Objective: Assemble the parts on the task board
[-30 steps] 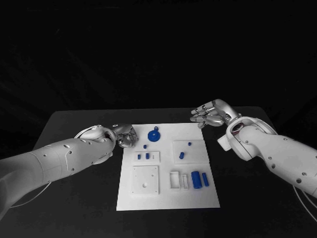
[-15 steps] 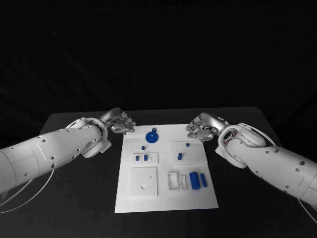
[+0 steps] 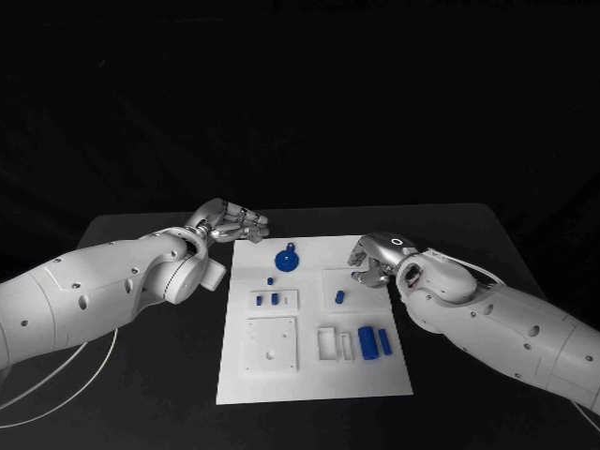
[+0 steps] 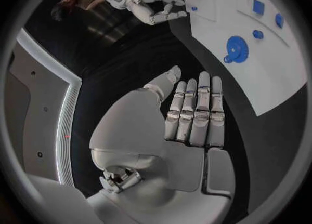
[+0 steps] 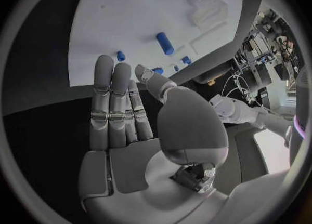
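The matt white flat task board (image 3: 314,323) lies on a matt black worktop (image 3: 138,375); glossy blue plastic toothed gear (image 3: 288,260) at its 12 o'clock.

The task board (image 3: 314,375) is a white plate lying flat in the middle of the black table. Small blue parts lie on it. A round blue gear (image 3: 288,259) sits near the far end. A fat blue cylinder (image 3: 372,340) lies near the right side.

table: black (image 3: 138,246) | backdrop: dark | wall: curved light strip (image 4: 65,115)
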`<act>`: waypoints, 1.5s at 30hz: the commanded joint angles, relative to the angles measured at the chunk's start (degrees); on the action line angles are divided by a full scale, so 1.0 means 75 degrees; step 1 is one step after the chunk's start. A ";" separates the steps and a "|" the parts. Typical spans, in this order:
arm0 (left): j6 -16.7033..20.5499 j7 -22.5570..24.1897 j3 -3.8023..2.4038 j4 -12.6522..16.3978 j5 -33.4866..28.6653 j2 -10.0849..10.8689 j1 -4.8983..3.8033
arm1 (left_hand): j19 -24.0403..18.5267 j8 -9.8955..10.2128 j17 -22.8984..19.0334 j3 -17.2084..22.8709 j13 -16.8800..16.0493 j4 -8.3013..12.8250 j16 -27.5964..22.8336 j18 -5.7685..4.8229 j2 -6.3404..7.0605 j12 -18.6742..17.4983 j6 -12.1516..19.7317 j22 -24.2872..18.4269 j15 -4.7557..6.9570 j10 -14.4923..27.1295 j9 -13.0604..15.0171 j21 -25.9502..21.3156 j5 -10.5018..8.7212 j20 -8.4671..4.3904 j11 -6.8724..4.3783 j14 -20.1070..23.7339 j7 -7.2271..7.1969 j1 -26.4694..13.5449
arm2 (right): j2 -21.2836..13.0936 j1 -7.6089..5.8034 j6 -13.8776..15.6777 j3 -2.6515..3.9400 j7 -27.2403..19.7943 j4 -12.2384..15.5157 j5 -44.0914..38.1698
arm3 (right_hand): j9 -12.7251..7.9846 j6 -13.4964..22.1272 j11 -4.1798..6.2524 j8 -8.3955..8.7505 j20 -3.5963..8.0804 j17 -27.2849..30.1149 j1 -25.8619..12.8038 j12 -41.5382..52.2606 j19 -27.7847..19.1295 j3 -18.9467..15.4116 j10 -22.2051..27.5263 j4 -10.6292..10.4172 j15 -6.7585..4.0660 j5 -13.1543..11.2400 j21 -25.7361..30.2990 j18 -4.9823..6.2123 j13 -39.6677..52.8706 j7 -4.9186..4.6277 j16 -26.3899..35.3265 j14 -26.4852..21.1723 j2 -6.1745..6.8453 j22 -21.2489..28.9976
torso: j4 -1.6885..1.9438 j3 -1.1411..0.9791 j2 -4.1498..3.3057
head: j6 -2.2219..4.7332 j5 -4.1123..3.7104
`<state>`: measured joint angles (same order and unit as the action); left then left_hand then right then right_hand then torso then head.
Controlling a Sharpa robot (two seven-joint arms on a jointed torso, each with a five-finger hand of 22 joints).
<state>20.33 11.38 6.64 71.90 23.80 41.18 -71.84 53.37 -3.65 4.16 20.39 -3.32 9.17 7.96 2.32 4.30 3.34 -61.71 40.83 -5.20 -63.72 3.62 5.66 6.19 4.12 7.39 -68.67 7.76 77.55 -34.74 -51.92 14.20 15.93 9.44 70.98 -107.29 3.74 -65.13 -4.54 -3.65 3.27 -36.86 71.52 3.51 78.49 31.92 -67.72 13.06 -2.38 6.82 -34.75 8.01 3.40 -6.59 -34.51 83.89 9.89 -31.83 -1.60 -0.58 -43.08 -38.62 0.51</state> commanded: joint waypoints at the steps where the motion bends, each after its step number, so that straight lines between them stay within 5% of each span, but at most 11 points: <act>1: 0.0238 0.0635 -0.0009 0.0124 -0.0950 0.0031 -0.0017 | 0.0211 0.0003 -0.0024 -0.0225 0.0005 -0.0027 -0.0089 0.0113 0.0005 0.0017 0.0014 -0.0110 0.0019 0.0051 -0.0006 0.0019 0.0055 -0.0017 -0.0005 -0.0110 0.0002 0.0008 | 0.0080 0.0009 0.0100 -0.0086 0.0399 -0.0089 -0.0815 | -0.0010 0.0042 -0.0005 0.0012 -0.0021 -0.0035 0.0015 -0.0022 0.0031 0.0143 0.0103 -0.0072 0.0047 -0.0114 -0.0065 0.0177 -0.0006 -0.0010 -0.0074 0.0030 0.0107 -0.0136 | 0.0012 0.0005 -0.0002 | -0.0015 -0.0002; 11: 0.0229 0.1021 -0.0009 0.0313 -0.1460 0.0084 -0.0018 | 0.0034 0.0015 -0.0039 -0.0653 0.0015 -0.0052 -0.0526 0.0156 -0.0137 -0.0001 0.0039 -0.1414 -0.0247 0.0057 -0.0011 -0.0243 0.0166 0.0294 0.0034 0.0466 -0.0007 0.0031 | 0.0274 0.0019 0.0201 -0.0250 0.0427 -0.0350 -0.0951 | -0.0010 0.0049 -0.0008 0.0011 -0.0037 -0.0101 0.0129 -0.0029 0.0034 0.0416 0.0098 -0.0291 0.0051 -0.0249 -0.0076 0.0229 -0.0009 -0.0017 -0.0397 -0.0006 0.0274 -0.0775 | -0.0003 0.0001 -0.0003 | -0.0050 0.0016; 30: 0.0098 0.1131 -0.0008 0.0373 -0.1604 0.0050 -0.0017 | 0.0337 0.0004 -0.0047 -0.0703 0.0004 -0.0057 -0.0578 0.0153 -0.0226 0.0023 0.0032 -0.2632 -0.0246 0.0053 -0.0007 -0.0159 0.0197 0.0259 0.0031 0.0452 0.0003 -0.0009 | 0.0535 0.0021 0.0217 -0.0326 0.0472 -0.0785 -0.0835 | -0.0008 -0.0055 0.0028 0.0009 -0.0004 -0.0100 0.0090 -0.0025 0.0001 0.1042 -0.0043 -0.0402 0.0028 -0.0471 -0.0022 0.0207 -0.0007 -0.0002 -0.0600 -0.0067 0.0136 -0.1397 | 0.0012 -0.0001 0.0001 | -0.0021 -0.0060; 34: 0.0081 0.1123 -0.0008 0.0362 -0.1611 0.0031 -0.0016 | 0.0360 0.0004 -0.0048 -0.0713 0.0004 -0.0063 -0.0580 0.0147 -0.0223 0.0025 0.0036 -0.2747 -0.0245 0.0051 -0.0007 -0.0146 0.0195 0.0255 0.0029 0.0447 0.0005 -0.0016 | 0.0648 0.0023 0.0210 -0.0397 0.0445 -0.0876 -0.0804 | -0.0007 -0.0043 0.0031 0.0007 -0.0004 -0.0084 0.0072 -0.0029 0.0020 0.1051 -0.0060 -0.0385 0.0028 -0.0467 0.0049 0.0203 -0.0009 -0.0004 -0.0633 -0.0065 0.0123 -0.1508 | 0.0014 -0.0018 -0.0005 | -0.0022 -0.0035; 40: 0.0036 0.1092 -0.0008 0.0366 -0.1618 0.0017 -0.0016 | 0.0397 0.0006 -0.0045 -0.0731 0.0004 -0.0069 -0.0576 0.0145 -0.0223 0.0024 0.0059 -0.2924 -0.0240 0.0044 -0.0007 -0.0115 0.0194 0.0250 0.0028 0.0429 0.0009 -0.0025 | 0.0747 0.0025 0.0199 -0.0480 0.0404 -0.1021 -0.0786 | -0.0005 -0.0064 0.0050 0.0006 -0.0003 -0.0036 0.0046 -0.0025 0.0109 0.1053 -0.0132 -0.0368 0.0022 -0.0467 0.0326 0.0191 -0.0006 0.0005 -0.0700 -0.0081 0.0093 -0.1889 | 0.0024 0.0009 -0.0013 | -0.0030 -0.0021; 45: 0.0023 0.1071 -0.0008 0.0376 -0.1620 0.0019 -0.0015 | 0.0446 0.0004 -0.0043 -0.0743 0.0003 -0.0077 -0.0574 0.0156 -0.0220 0.0023 0.0106 -0.2931 -0.0229 0.0046 -0.0007 -0.0080 0.0194 0.0235 0.0029 0.0395 0.0020 -0.0036 | 0.0779 0.0026 0.0202 -0.0519 0.0400 -0.1104 -0.0800 | 0.0004 -0.0189 0.0106 -0.0006 0.0009 -0.0057 0.0071 -0.0017 0.0119 0.1079 -0.0322 -0.0349 0.0006 -0.0468 0.0339 0.0173 0.0001 0.0042 -0.0747 -0.0077 0.0025 -0.1983 | -0.0007 -0.0003 -0.0006 | -0.0043 -0.0002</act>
<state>21.34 18.81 6.64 74.54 12.13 41.45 -71.86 56.32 -3.65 3.84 15.09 -3.30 8.58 3.76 2.66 3.06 3.34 -61.29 18.90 -7.06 -63.54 3.59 4.74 7.49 5.73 7.57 -65.40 7.77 77.40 -28.96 -52.09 16.61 12.32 12.76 63.01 -113.14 3.74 -66.33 -3.75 -3.65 3.33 -37.20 72.19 3.25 79.01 39.82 -69.82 10.43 -2.26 3.55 -32.48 8.69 3.26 -6.29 -39.94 83.60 10.62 -46.65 -1.51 -0.58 -43.12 -38.89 0.43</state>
